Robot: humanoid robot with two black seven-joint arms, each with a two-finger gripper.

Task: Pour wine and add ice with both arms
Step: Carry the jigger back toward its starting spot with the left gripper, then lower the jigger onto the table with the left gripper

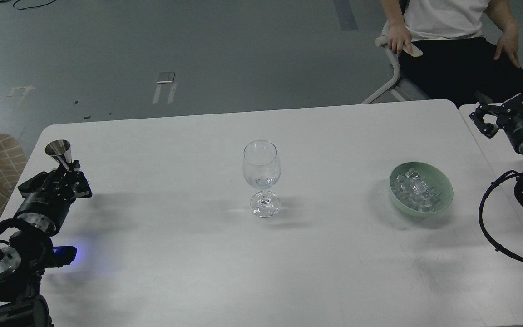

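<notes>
Even, cool overhead light washes my head view, leaving the white table [198, 150] bright but not blown out. Soft, blurred shadows fall toward me beneath the wine glass [262, 177] and the green bowl [420, 188]. Small highlights glint on the glass's foot. A blue glow spills onto the tabletop beside my left arm [30, 218]. Focus is fair; fine detail looks slightly soft and grainy.

Bare bench [161, 181] lies open between wine glass [262, 177] and ice bowl [443, 200]; only those two obstruct.
</notes>
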